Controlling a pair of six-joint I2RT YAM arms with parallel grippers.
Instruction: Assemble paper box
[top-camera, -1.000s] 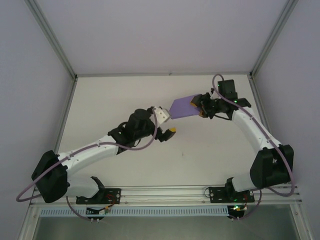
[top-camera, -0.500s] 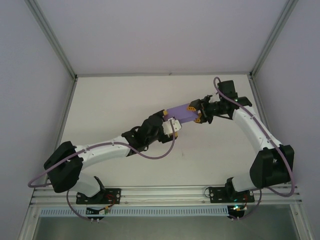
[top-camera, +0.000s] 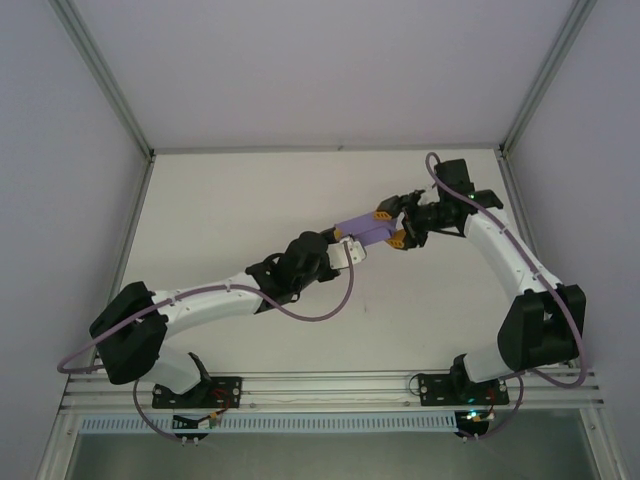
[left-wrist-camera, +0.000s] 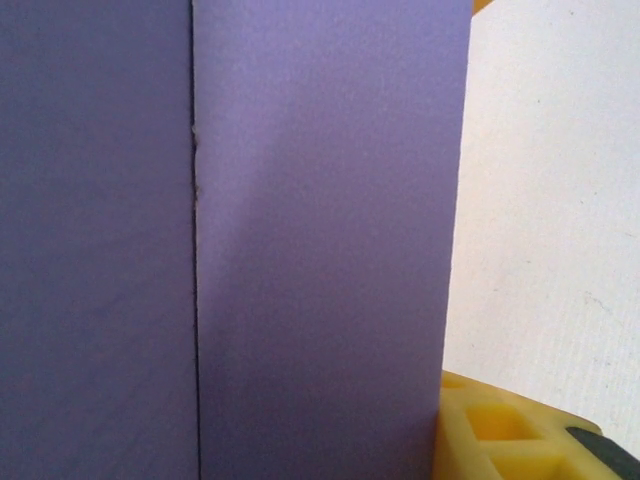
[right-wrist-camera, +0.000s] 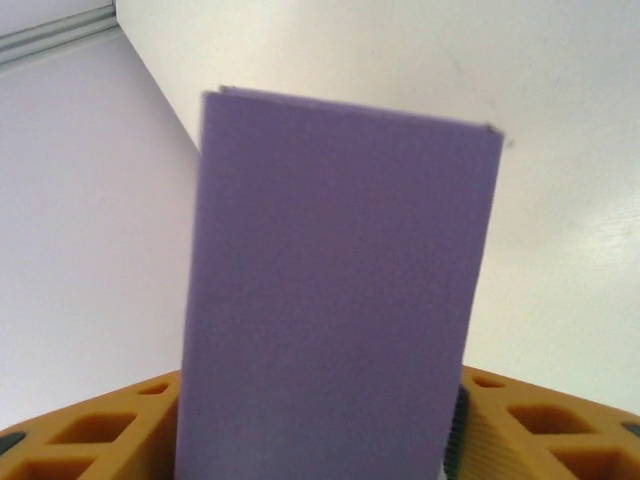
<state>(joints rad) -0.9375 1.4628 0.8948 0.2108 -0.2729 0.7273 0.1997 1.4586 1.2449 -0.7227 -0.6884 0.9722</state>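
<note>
The paper box (top-camera: 360, 232), a small flat lavender card box, hangs above the table between my two grippers. My left gripper (top-camera: 349, 250) is shut on its lower-left end. In the left wrist view the paper box (left-wrist-camera: 320, 240) shows a vertical seam, and one yellow finger (left-wrist-camera: 500, 440) presses against its right edge. My right gripper (top-camera: 389, 226) straddles the upper-right end. In the right wrist view the paper box (right-wrist-camera: 330, 300) stands between the orange fingers (right-wrist-camera: 90, 430). Whether those fingers still press on it I cannot tell.
The white table (top-camera: 250, 200) lies under both arms, enclosed by pale walls and a metal frame (top-camera: 100, 80). A rail (top-camera: 330, 385) with the arm bases runs along the near edge.
My left gripper has reached the box's lower-left end and closed on it. The box has turned from a broad face to a narrow strip in the top view. The right arm has barely shifted.
</note>
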